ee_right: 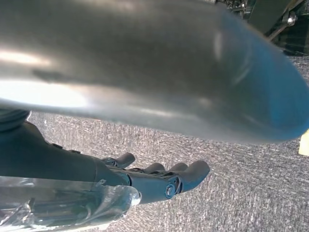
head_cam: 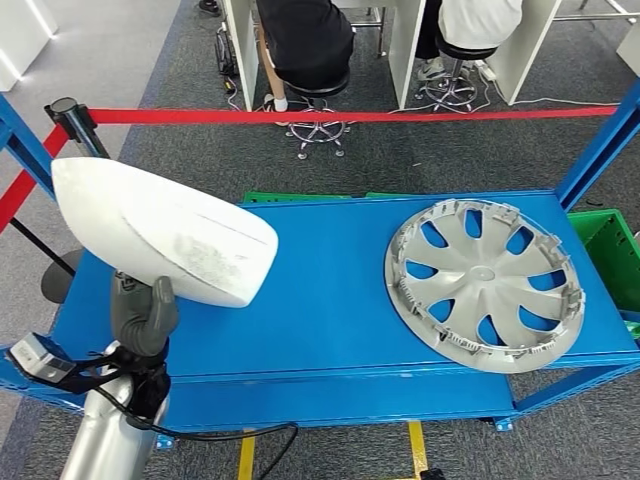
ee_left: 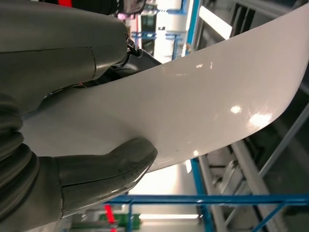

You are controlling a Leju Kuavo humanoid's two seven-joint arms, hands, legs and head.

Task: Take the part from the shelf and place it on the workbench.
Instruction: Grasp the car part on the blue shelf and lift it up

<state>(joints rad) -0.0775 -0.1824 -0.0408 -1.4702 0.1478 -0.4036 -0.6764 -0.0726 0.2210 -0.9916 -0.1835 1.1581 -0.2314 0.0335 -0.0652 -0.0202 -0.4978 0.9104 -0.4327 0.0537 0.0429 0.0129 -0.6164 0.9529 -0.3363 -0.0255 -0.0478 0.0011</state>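
Note:
A white, smooth, elongated shell part hangs above the left end of the blue metal surface. My left hand grips it from below, its grey thumb against the shell's underside. The left wrist view shows the part clamped between the thick grey thumb and the fingers. My right hand hangs over grey carpet with its dark fingers stretched out and nothing in them.
A silver wheel cover lies flat on the right half of the blue surface. A green crate stands beyond the right edge. Red barrier tape runs across behind, with seated people at desks further back.

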